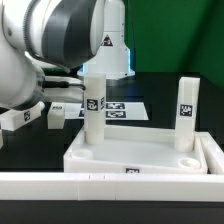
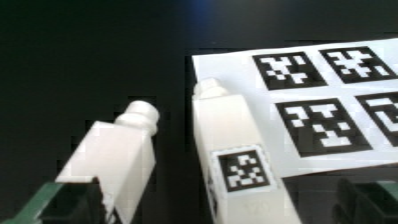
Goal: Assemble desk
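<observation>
The desk top [image 1: 130, 162] sits low in the middle of the exterior view, flat on the dark tabletop [image 1: 160, 90] with its rim up. Two legs stand upright in its far corners: one leg [image 1: 93, 105] toward the exterior view's left, the other leg [image 1: 187, 108] toward its right, each showing a black-and-white tag. The two near corner sockets gape round and bare. Just in front runs the low border wall [image 1: 100, 186]. Behind the tray lies the marker board [image 1: 122, 108]. Off to the exterior view's left, two loose legs rest on the tabletop, a nearer one [image 1: 57, 114] and an outer one [image 1: 20, 118], under the bulky arm [image 1: 60, 40]. From the wrist, a tagged leg [image 2: 224, 135] and a plain leg [image 2: 114, 152] lie side by side, the tagged one overlapping the marker board's edge. The tool [image 2: 217, 208] is released, with dark fingers [image 2: 57, 206] spread wide and clamping nothing.
</observation>
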Motion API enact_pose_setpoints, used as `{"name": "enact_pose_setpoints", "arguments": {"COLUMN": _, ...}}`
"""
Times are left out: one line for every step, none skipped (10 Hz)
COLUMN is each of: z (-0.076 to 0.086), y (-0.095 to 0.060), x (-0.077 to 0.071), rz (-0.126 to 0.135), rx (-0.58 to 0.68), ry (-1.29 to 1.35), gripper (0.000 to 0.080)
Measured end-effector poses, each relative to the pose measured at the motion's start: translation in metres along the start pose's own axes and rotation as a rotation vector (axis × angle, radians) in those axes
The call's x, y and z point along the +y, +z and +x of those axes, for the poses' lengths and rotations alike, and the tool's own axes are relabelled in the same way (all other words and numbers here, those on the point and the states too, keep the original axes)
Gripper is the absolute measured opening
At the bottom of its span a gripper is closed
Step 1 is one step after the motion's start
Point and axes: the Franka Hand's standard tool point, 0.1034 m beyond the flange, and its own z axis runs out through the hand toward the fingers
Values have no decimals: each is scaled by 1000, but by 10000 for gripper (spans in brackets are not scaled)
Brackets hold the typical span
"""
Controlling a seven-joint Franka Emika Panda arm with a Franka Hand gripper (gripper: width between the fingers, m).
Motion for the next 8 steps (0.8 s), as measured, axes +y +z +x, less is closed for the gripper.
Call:
{"name": "enact_pose_setpoints", "arguments": {"z": 0, "y": 1, "x": 1, "rz": 2, "rx": -1, "ry": 1, "gripper": 649}}
{"name": "enact_pose_setpoints", "arguments": {"z": 0, "y": 1, "x": 1, "rz": 2, "rx": -1, "ry": 1, "gripper": 649}}
{"name": "enact_pose_setpoints", "arguments": {"z": 0, "y": 0, "x": 1, "rz": 2, "rx": -1, "ry": 1, "gripper": 649}}
{"name": "enact_pose_setpoints", "arguments": {"z": 2, "y": -3, "x": 0, "rz": -2, "rx": 7, "ry": -1, "gripper": 649}}
{"name": "enact_pose_setpoints", "arguments": {"z": 4, "y": -10, "x": -1, "rz": -7, "rx": 16, "ry": 4, "gripper": 649}}
{"name": "enact_pose_setpoints", "arguments": {"z": 6, "y": -18, "x": -3, "rz": -13, "rx": 29, "ry": 10, "gripper": 649}}
{"name": "enact_pose_setpoints", "arguments": {"z": 7, "y": -24, "x": -4, "rz": -18, "rx": 41, "ry": 8, "gripper": 649}}
{"name": "enact_pose_setpoints", "arguments": {"z": 8, "y": -26, "x": -3, "rz": -19, "rx": 46, "ry": 10, "gripper": 649}}
